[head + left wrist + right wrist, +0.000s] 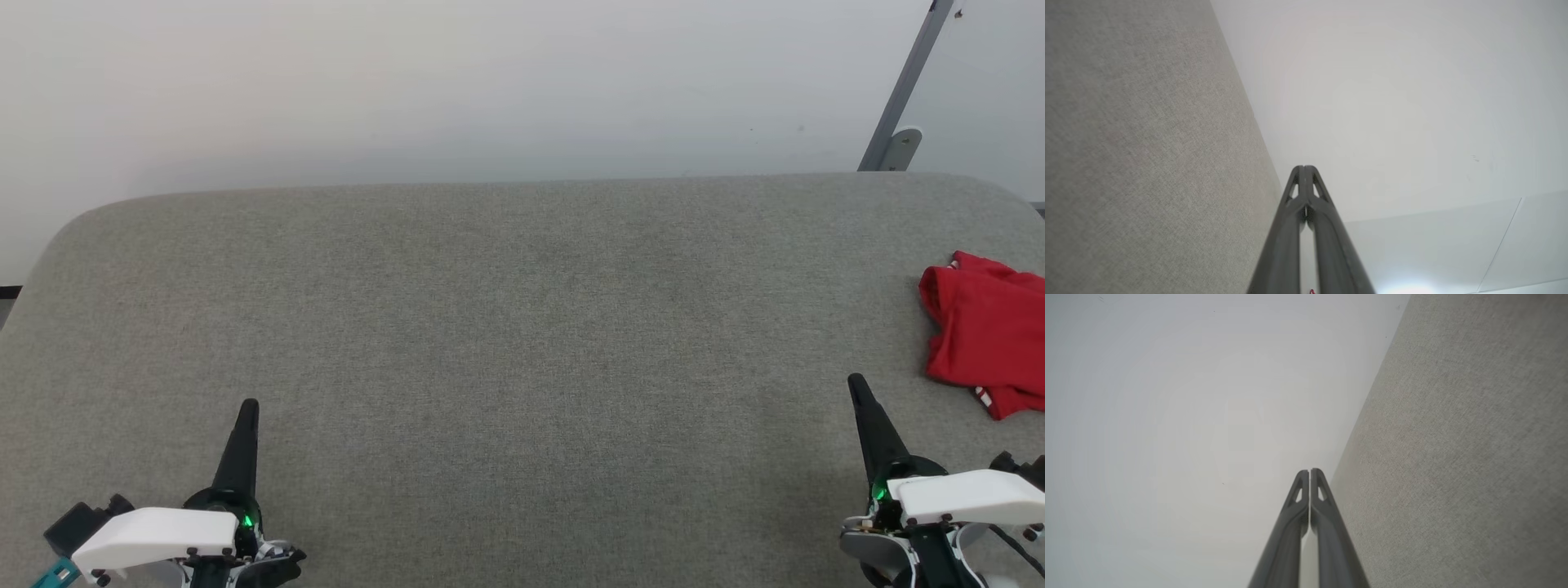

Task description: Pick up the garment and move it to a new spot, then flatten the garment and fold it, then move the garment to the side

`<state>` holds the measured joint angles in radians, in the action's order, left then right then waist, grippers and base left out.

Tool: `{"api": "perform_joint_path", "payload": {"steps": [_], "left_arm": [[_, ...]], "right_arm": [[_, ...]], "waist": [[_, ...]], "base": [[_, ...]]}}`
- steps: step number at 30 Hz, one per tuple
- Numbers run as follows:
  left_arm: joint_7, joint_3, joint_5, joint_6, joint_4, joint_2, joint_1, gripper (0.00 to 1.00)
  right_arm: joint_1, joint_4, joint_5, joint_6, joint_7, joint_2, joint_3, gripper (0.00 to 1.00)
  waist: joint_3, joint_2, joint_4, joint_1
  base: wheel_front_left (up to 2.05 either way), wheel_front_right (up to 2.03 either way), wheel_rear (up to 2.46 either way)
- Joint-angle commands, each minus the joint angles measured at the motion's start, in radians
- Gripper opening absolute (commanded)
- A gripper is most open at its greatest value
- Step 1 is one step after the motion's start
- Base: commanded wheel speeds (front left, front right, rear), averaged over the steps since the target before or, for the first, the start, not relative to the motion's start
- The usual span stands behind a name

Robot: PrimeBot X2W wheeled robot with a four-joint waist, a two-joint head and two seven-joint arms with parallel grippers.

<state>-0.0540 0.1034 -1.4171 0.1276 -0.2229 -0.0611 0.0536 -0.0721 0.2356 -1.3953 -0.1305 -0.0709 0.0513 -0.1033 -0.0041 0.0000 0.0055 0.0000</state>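
Though edge-cropped, garment (984,335) (seemingly folded), on table (522,327)

Garment (984,331): solid red, w/ a bit of red-white striped trim at near edge. Table (522,343): grey-beige, fine woven speckle. Wall (408,82): plain off-white. Left gripper (249,406) & right gripper (856,380): black, w/ white shells, green lights. Post (908,77): grey.
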Motion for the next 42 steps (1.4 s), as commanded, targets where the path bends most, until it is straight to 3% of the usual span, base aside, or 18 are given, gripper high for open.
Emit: {"api": "perform_joint_path", "payload": {"steps": [1, 31, 42], "left_arm": [[-0.004, 0.005, -0.01, 0.004, 0.001, 0.0, 0.018, 0.0], [-0.063, 0.011, -0.201, 0.005, -0.023, 0.01, 0.064, 0.0], [-0.062, 0.011, -0.198, 0.006, -0.023, 0.01, 0.062, 0.0]], "right_arm": [[-0.016, -0.001, -0.014, 0.0, -0.007, 0.0, -0.003, 0.0], [-0.042, 0.011, -0.223, 0.0, -0.047, -0.002, -0.012, 0.0], [-0.04, 0.011, -0.219, 0.0, -0.046, -0.002, -0.012, 0.0]], "waist": [[0.0, 0.0, 0.0, 0.0], [0.007, 0.0, -0.005, 0.0], [0.007, 0.0, -0.006, 0.0]], "base": [[0.0, 0.0, 0.0], [0.0, 0.0, 0.0], [0.0, 0.0, 0.0]]}}
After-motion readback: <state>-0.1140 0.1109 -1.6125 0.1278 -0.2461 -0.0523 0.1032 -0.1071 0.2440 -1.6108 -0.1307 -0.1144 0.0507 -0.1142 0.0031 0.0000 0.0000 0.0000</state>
